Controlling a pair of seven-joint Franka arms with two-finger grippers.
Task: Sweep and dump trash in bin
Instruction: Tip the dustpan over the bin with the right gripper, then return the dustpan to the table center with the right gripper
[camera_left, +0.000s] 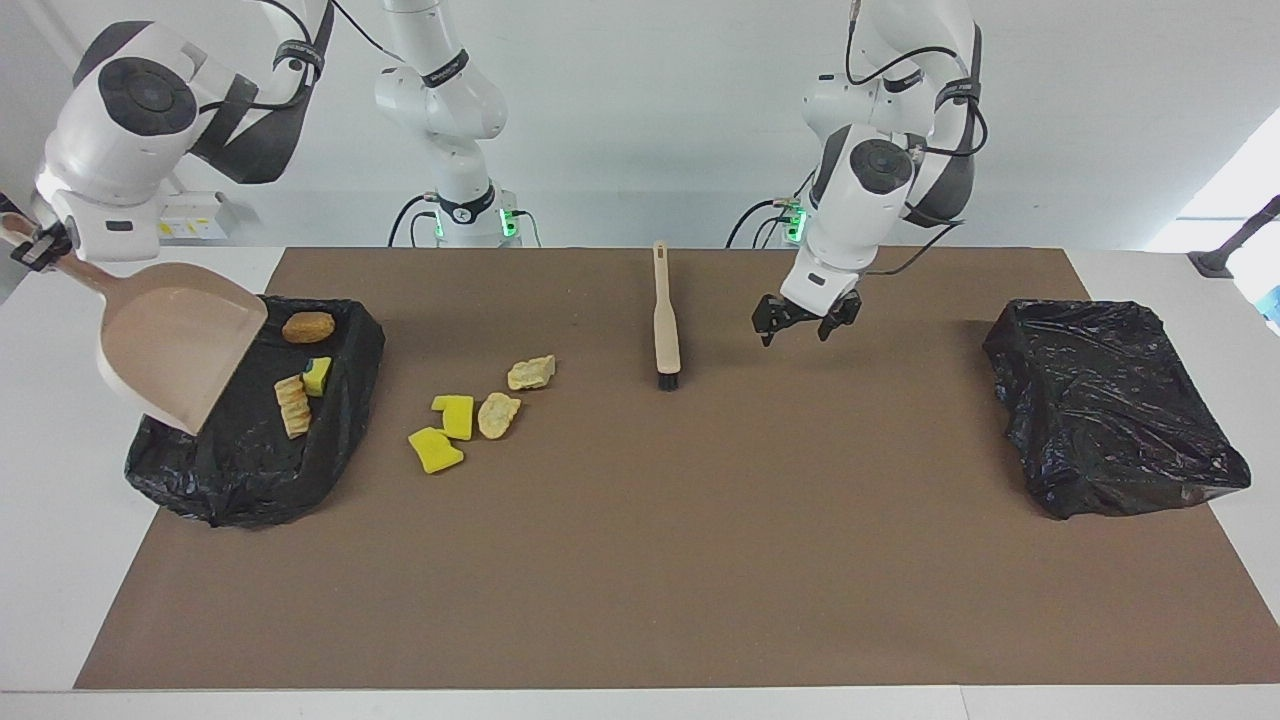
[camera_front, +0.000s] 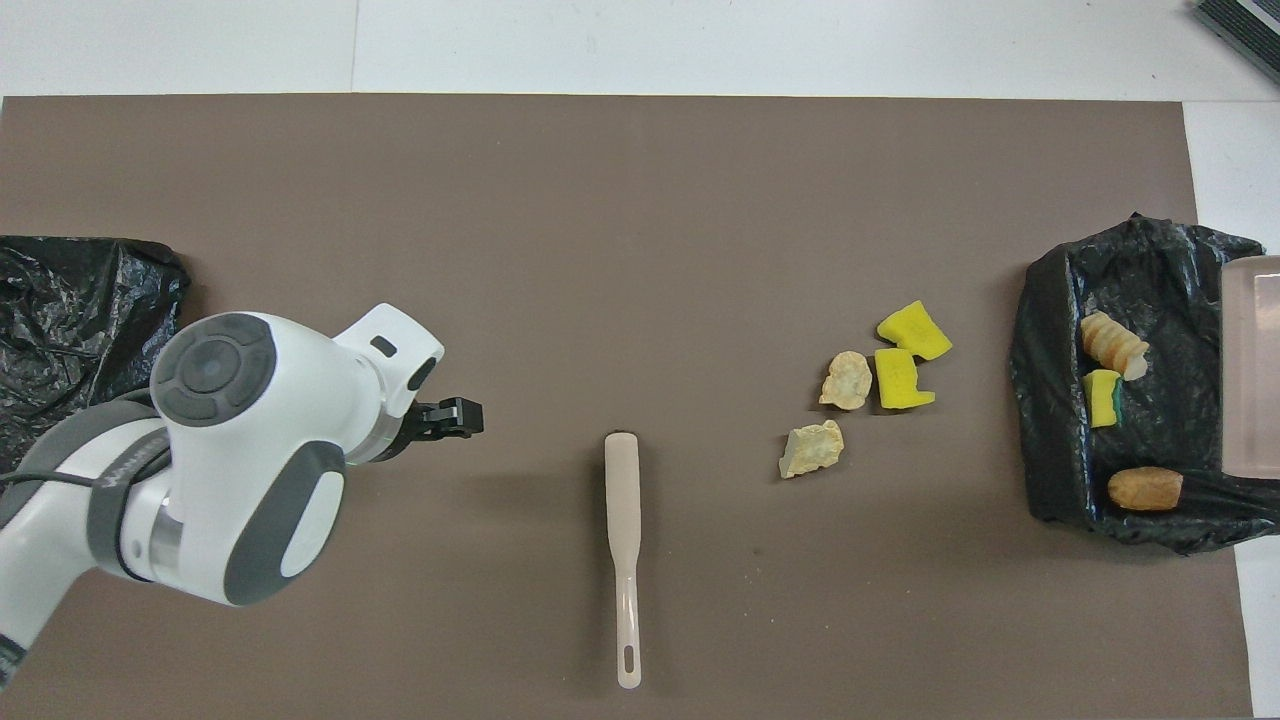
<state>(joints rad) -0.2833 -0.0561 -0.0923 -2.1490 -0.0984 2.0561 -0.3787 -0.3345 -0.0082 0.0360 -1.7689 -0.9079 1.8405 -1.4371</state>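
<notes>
Two bright yellow sponge chunks (camera_left: 455, 415) (camera_front: 912, 332) and two pale yellow lumps (camera_left: 498, 414) (camera_front: 812, 448) lie on the brown mat beside the black-lined bin (camera_left: 230, 500) (camera_front: 1045, 330). In the bin lie an orange-brown bread piece (camera_left: 308, 327) (camera_front: 1145, 488), a ridged bread piece (camera_left: 293, 405) and a yellow sponge chunk (camera_left: 318, 375). My right gripper (camera_left: 35, 245) is shut on the handle of the beige dustpan (camera_left: 175, 340) (camera_front: 1252, 365), tilted mouth-down over the bin. My left gripper (camera_left: 805, 322) (camera_front: 455, 417) is open and empty, in the air over the mat beside the brush (camera_left: 665, 320) (camera_front: 623, 540).
A second black-bagged bin (camera_left: 1110, 410) (camera_front: 80, 300) stands at the left arm's end of the table. The brush lies flat on the mat, bristles pointing away from the robots. The mat (camera_left: 640, 580) is ringed by white table.
</notes>
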